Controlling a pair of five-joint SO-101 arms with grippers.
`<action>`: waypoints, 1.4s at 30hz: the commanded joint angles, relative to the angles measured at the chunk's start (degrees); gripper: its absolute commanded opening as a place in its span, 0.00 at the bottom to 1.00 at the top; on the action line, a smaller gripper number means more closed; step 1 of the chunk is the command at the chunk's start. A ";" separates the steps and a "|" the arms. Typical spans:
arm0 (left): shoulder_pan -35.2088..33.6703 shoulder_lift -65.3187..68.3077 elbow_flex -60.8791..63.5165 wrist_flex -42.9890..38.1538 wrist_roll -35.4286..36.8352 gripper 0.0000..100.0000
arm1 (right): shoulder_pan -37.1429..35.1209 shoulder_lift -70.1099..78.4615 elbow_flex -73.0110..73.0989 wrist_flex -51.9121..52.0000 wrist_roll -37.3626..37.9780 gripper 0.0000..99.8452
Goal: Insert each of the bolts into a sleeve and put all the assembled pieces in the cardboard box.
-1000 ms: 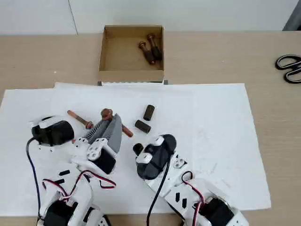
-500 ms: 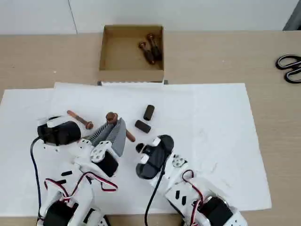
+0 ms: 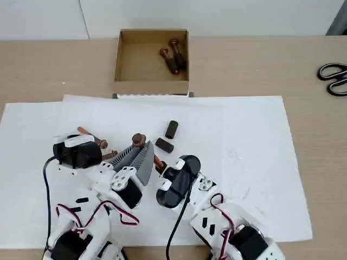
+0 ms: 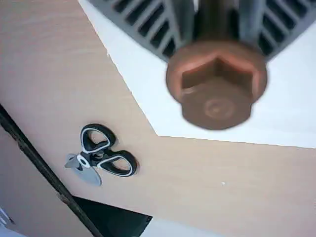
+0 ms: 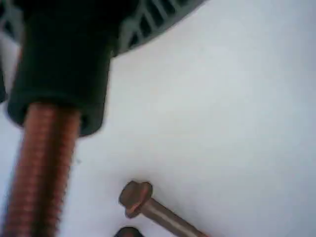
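My left gripper (image 3: pixel 140 149) is shut on a copper bolt (image 3: pixel 139 140); the hex head (image 4: pixel 217 87) sticks out between the grey fingers (image 4: pixel 143 19). Just to its right, my right gripper (image 3: pixel 163 170) is shut on a black sleeve (image 5: pixel 64 64). The bolt's threaded shaft (image 5: pixel 39 173) reaches into that sleeve's open end. A loose bolt (image 3: pixel 92 137) lies on the white paper (image 3: pixel 244 162) to the left, and two loose sleeves (image 3: pixel 172 129) (image 3: pixel 165 145) lie near the middle. The cardboard box (image 3: pixel 123 59) at the back holds two assembled pieces (image 3: pixel 173 55).
Black-handled scissors (image 3: pixel 333 78) lie on the wooden table at the far right, off the paper. The right half of the paper is bare. Another bolt (image 5: pixel 148 207) lies on the paper in the right wrist view.
My left gripper has carried the bolt to the right, toward the right gripper. The bolt's shaft now meets the sleeve held there. The right arm shifted only slightly.
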 commanded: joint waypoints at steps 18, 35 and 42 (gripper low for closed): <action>0.70 -0.44 -1.01 7.21 -0.26 0.01 | 0.57 -0.40 -0.53 -8.75 0.79 0.00; 5.63 -0.53 2.68 8.88 -5.54 0.01 | 0.57 -0.31 0.97 -16.75 6.24 0.00; 5.27 -0.35 2.86 8.97 -5.63 0.20 | 0.57 -0.04 1.05 -16.66 6.24 0.00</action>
